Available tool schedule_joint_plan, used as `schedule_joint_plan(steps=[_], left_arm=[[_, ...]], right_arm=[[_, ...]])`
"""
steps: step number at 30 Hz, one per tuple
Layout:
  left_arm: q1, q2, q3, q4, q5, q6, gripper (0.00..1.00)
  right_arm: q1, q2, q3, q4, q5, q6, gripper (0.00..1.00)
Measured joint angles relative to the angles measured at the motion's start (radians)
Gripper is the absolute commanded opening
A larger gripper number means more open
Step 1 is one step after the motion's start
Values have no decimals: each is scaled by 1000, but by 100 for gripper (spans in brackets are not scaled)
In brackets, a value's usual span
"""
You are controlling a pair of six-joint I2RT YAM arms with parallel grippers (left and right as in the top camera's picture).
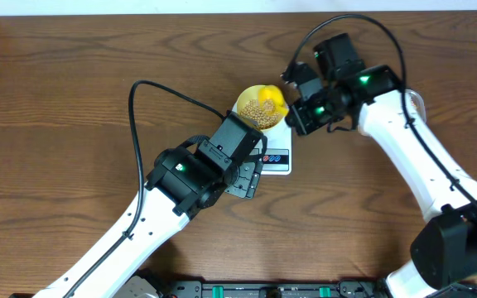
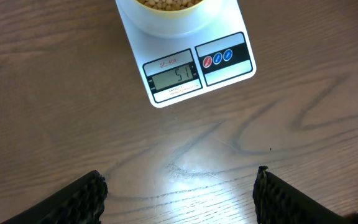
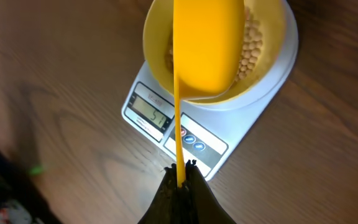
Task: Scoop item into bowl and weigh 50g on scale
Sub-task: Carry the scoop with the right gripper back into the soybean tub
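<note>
Beans: small, round, beige-tan, lying heaped in the yellow bowl. The bowl is sitting on the white scale, at the end away from the readout. The grey display is showing 51, with the red and blue buttons just beside it. The scale is resting on the wood-grain table.

The right gripper is clamping tight on the thin handle of the yellow scoop. The scoop's head is hanging over the bowl and covering much of the beans.

The left gripper is standing released, fingers wide apart, grasping nothing, over bare table near the scale's display edge.

From overhead, the left arm is hiding part of the scale. The left wrist view is cutting off most of the bowl at its top edge. I cannot tell whether the scoop is touching the beans.
</note>
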Motion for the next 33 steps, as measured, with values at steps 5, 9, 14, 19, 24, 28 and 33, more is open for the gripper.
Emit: schedule_joint_plan(steps=[5,9,14,19,24,28,33], left_arm=[[0,0,0,0,0,0,78],[0,0,0,0,0,0,78],[0,0,0,0,0,0,78],[0,0,0,0,0,0,78],[0,0,0,0,0,0,78],[0,0,0,0,0,0,78],[0,0,0,0,0,0,78]], right_arm=[[-80,0,0,0,-90,26,1],[-152,0,0,0,-179,35,1],[-231,0,0,-19,-263,40,1],[-322,0,0,-82,-286,31,1],[-444,0,0,-149,-286,1,1],[-538,0,0,-195,-282,-29,1],[-637,0,0,-235,-191,-51,1]])
